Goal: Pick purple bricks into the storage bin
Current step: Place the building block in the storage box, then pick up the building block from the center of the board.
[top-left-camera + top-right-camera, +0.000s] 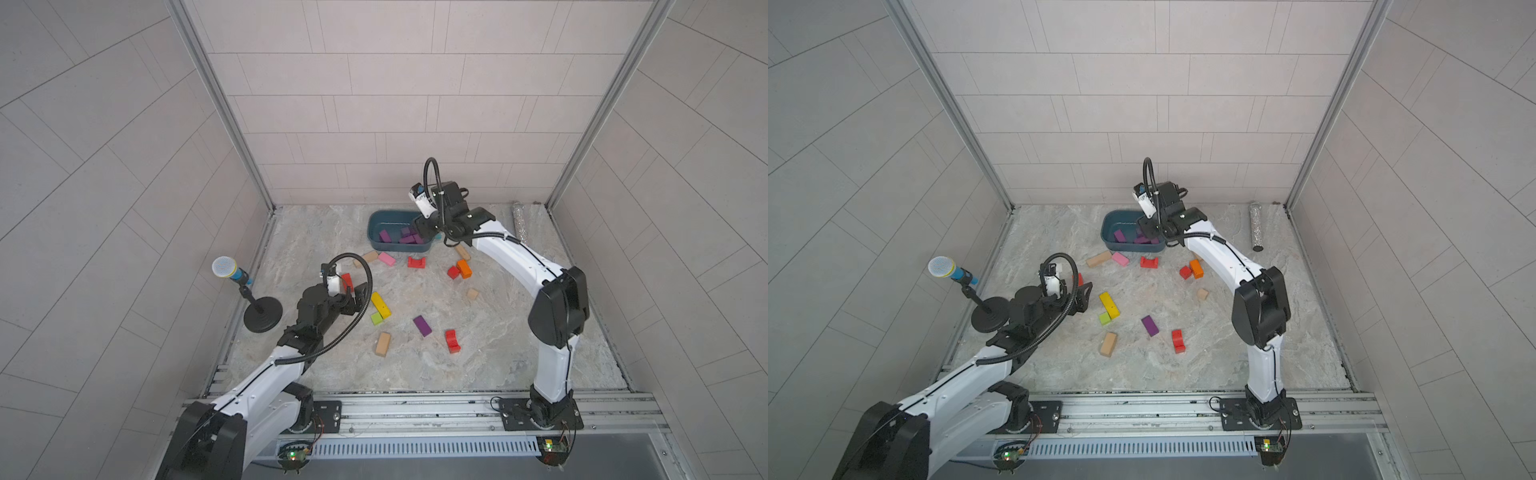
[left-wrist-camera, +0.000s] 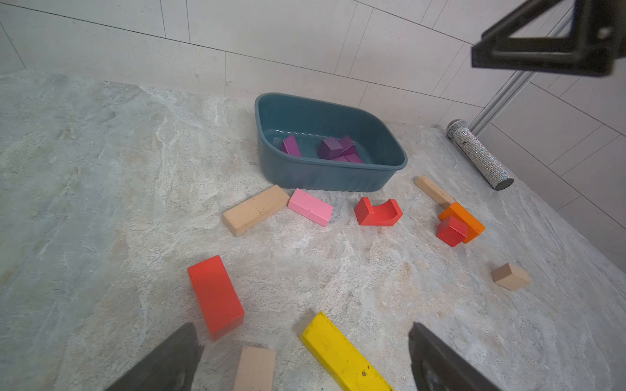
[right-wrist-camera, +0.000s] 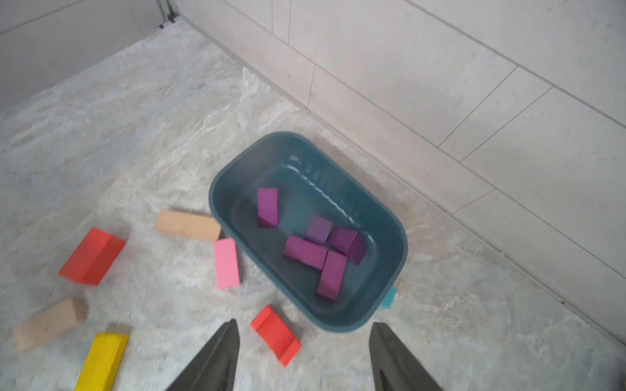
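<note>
1. Five purple bricks [image 3: 305,252] lie on the floor of the storage bin [image 3: 212,199]. One bar sits alone toward one end, and the other four are bunched together and touching toward the end below the right gripper [image 3: 305,323].
2. One more purple brick [image 1: 422,325] lies flat on the counter [image 1: 478,353], well apart from the bin on its front side, with a red block [image 1: 451,340] near it.
3. Above the bin's near end, the right gripper hangs with its jaws parted to a middling gap and nothing between them. In both top views its arm hides part of the bin.
4. Well apart from the bin, the left gripper [image 2: 303,325] sits low over the counter with its jaws spread wide and empty. A yellow bar [image 2: 342,359] and a red bar [image 2: 215,298] lie on the surface before it.
5. Mottled grey-beige stone patterning covers the whole counter, and the finish is matte. The bin stands close to the counter's back edge, near the back wall [image 1: 395,104].
6. Pale rectangular tiles clad the walls on three sides, and metal posts [image 1: 220,104] run up the corners behind the bin.
7. Just in front of the bin lie a pale wooden bar [image 2: 255,210], a pink bar [image 2: 310,206] and a red arch block [image 2: 377,211].
8. Off the bin's right side, a sparkly cylinder [image 1: 1256,228] lies by the wall. Well apart on its left, a microphone on a stand [image 1: 226,268] is at the counter's edge.
</note>
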